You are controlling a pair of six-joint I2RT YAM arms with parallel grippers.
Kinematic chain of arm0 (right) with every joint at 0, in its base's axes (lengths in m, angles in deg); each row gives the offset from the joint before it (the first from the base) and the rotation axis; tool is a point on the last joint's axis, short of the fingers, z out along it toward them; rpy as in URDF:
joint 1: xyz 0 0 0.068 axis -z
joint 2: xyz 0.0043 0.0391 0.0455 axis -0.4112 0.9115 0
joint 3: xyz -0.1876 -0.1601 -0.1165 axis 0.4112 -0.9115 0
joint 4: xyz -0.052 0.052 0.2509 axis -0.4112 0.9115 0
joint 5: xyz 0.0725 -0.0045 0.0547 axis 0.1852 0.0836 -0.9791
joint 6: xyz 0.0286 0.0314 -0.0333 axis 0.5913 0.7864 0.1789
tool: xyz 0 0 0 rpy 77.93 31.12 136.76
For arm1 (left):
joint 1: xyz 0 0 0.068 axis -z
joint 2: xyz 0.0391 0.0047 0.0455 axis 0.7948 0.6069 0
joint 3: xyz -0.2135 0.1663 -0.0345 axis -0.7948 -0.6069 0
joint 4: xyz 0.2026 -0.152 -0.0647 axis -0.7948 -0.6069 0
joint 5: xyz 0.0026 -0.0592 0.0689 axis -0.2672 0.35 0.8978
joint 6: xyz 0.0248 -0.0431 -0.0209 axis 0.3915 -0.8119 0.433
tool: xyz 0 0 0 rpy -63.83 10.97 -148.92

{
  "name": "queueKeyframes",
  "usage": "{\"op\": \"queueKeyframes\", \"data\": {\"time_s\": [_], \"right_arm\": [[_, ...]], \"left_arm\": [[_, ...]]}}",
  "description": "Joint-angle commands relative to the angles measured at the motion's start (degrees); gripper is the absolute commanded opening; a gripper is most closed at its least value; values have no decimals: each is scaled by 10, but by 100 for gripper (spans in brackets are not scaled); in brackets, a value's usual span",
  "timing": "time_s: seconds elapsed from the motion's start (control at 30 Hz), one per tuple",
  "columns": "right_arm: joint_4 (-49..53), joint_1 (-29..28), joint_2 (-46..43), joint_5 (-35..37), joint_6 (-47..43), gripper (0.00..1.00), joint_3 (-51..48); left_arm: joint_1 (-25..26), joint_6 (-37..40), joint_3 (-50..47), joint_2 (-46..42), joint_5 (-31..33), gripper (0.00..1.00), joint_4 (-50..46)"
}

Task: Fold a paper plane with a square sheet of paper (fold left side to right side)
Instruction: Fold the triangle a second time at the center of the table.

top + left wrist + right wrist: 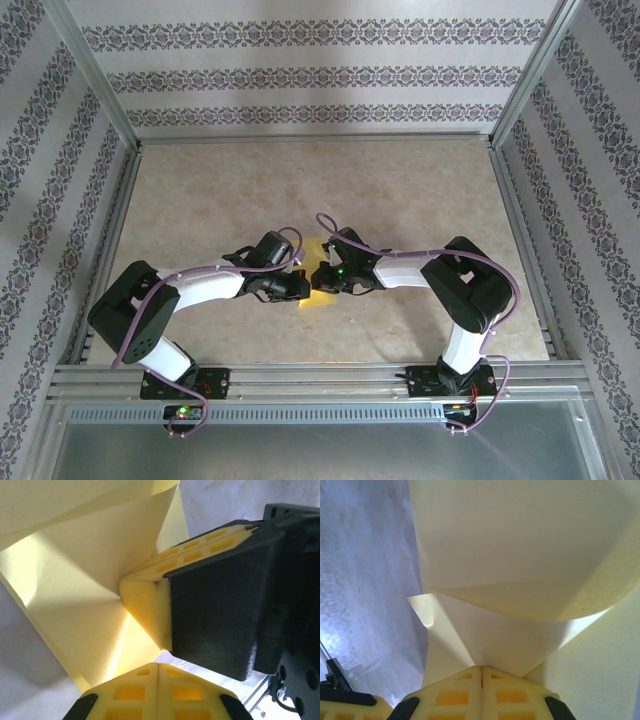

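Sheet [320, 297] over surface [300, 180], centre, nearer front edge — between two tools. Left tool [298, 287] at sheet's left, right tool [322, 280] at its right, tips almost touching, both clamped on sheet. Right tool's fingertips [145, 605] grip sheet just ahead of left tool's own. Left arm base [185, 385] front-left, right arm base [450, 380] front-right — off surface's near edge.
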State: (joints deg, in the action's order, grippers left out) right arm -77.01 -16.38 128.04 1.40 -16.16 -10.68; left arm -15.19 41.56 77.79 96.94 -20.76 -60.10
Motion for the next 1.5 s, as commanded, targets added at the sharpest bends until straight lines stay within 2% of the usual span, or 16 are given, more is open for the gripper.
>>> {"op": "queueKeyframes", "data": {"time_s": [0.0,1.47], "right_arm": [[42,-7,13,25,-14,0,-16],[49,-7,19,25,-17,0,-12]], "left_arm": [[5,20,16,15,7,2,-11],[5,48,1,34,37,2,-56]]}}
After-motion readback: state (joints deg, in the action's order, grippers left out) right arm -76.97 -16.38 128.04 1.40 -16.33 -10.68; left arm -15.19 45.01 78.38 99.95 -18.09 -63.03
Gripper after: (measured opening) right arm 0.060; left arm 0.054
